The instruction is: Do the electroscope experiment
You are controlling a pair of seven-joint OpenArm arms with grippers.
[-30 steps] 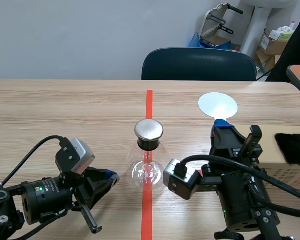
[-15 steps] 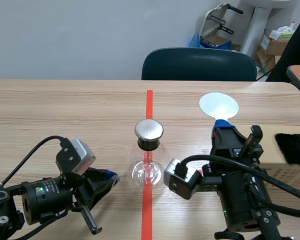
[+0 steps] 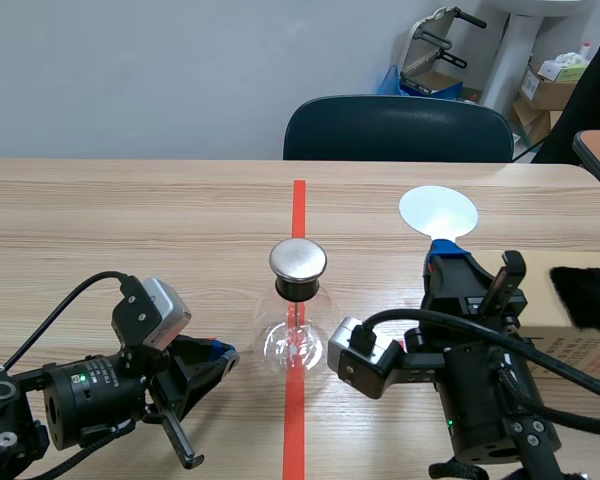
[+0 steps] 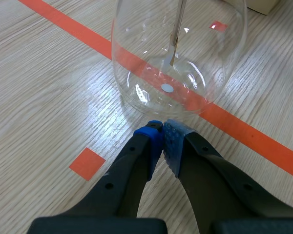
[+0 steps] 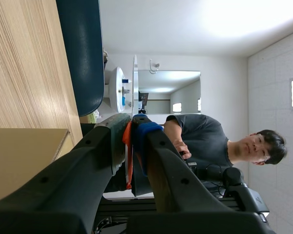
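Noting no movement over last second: right gripper (image 5: 132, 127) clamped on disc wand (image 3: 437, 212), left gripper (image 4: 163, 132) closed empty beside electroscope (image 3: 298, 338); transfer to cap (image 3: 298, 259) pending.

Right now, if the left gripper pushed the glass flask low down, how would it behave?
The glass flask looks thin-walled and clear, so probably light and fragile. Its belly is round and the metal cap sits high, so it may rock or tip. The shut left gripper might slip on the smooth glass.
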